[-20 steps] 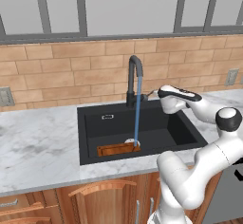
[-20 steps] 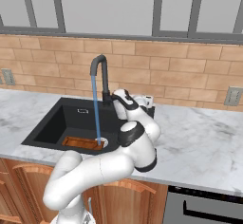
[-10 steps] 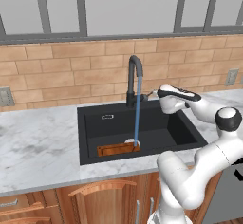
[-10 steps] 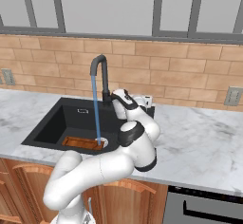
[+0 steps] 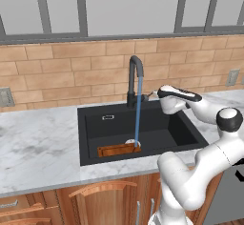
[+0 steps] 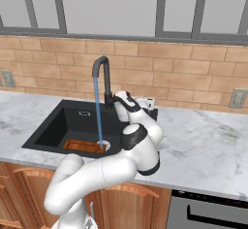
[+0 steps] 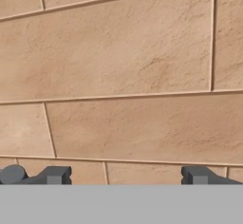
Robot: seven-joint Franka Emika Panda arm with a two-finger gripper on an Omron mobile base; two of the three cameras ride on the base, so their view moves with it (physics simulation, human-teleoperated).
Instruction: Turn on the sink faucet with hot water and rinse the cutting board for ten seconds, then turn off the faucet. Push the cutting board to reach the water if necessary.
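Nothing visibly shifts since the earlier frame! Left base view: the water (image 5: pixel 138 112) runs beside the drain at the cutting board's (image 5: pixel 107 151) right end; the board lies at seven o'clock from the jaws, the faucet lever (image 5: pixel 145 97) at nine, its long axis pointing towards them. Right base view: the board (image 6: pixel 85 146) sits in the sink (image 6: pixel 46 126), seven o'clock from the hand (image 6: pixel 122 102). Hand view: the jaws stand open, a dark round end (image 7: pixel 13 173), probably the lever's, outside them at nine.

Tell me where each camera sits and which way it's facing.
Left base view: behind the arm, to its left, looking forward and down at the sink; the white arm rises lower right.
Right base view: behind, to its right; the arm rises lower left. Both share the faucet and running water.
Hand view: on the hand, facing brick wall; open jaws at bottom.
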